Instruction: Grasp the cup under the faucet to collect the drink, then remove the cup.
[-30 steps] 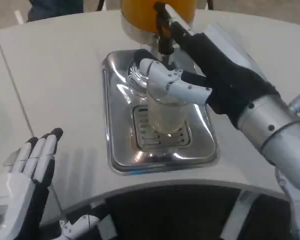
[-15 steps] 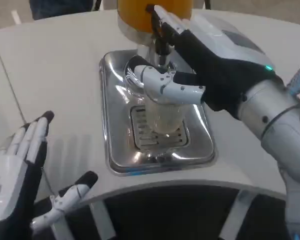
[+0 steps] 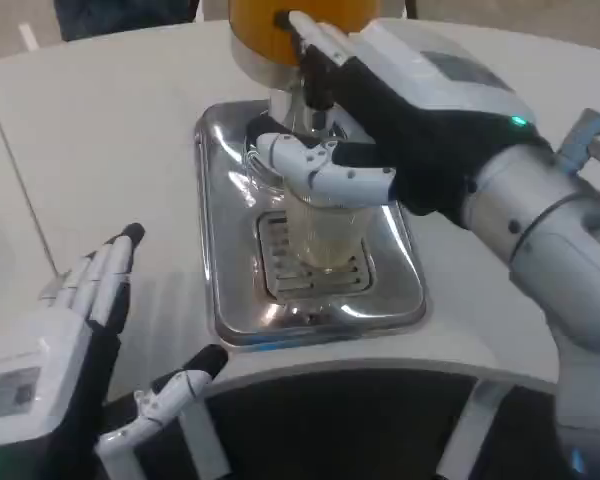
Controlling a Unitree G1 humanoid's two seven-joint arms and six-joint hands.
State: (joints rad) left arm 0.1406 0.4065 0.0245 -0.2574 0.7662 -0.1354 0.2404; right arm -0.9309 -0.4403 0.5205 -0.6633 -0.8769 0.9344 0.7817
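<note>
A clear cup [image 3: 326, 232] stands upright on the grate of the steel drip tray [image 3: 230, 300], under the silver faucet [image 3: 313, 80] of an orange drink dispenser [image 3: 265, 25]. My right hand [image 3: 400, 130] is open at the faucet, above the cup, its white fingers [image 3: 325, 172] across the front and the black palm behind. The cup seems still empty. My left hand [image 3: 65, 350] hovers open above the table at the lower left, fingers spread, thumb [image 3: 165, 395] pointing toward the tray.
The white table's curved front edge [image 3: 330, 365] runs just below the tray, with a dark gap beneath it. Bare tabletop [image 3: 110, 150] lies to the left of the tray and behind my right forearm [image 3: 560, 250].
The whole picture has shifted slightly, so the camera moved. My left hand has risen and come further into view, thumb now showing. My right hand stays at the faucet above the cup.
</note>
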